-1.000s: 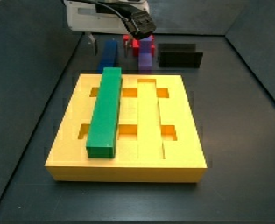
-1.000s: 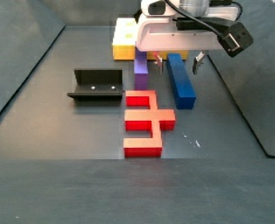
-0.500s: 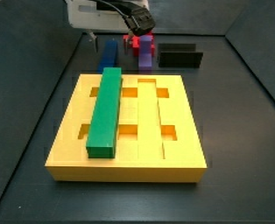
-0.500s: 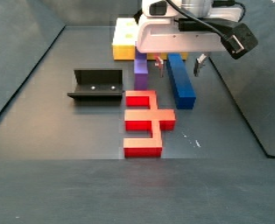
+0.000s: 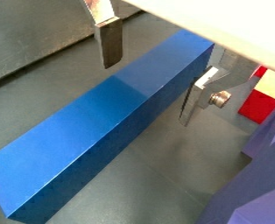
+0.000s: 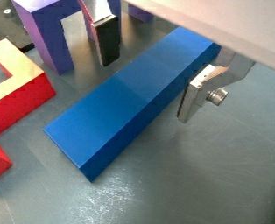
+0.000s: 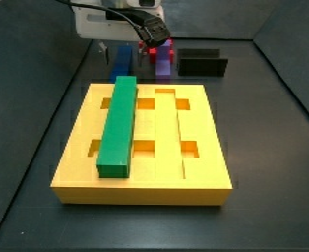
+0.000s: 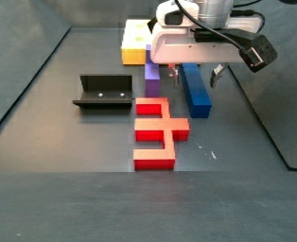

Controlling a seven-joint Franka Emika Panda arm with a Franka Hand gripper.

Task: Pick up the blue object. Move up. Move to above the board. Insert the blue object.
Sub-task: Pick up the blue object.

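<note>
While both wrist views show the gripper (image 6: 146, 66) with fingers spread either side of the blue object (image 6: 134, 94), which lies on the floor, only a side view shows the board (image 7: 204, 157) with the green bar (image 7: 116, 126) in a groove.

White boxy gripper (image 8: 197, 69) body, black cable looping over it, dark camera at one side; flat silver fingers (image 6: 202, 94) with dark pads, one screw.
</note>
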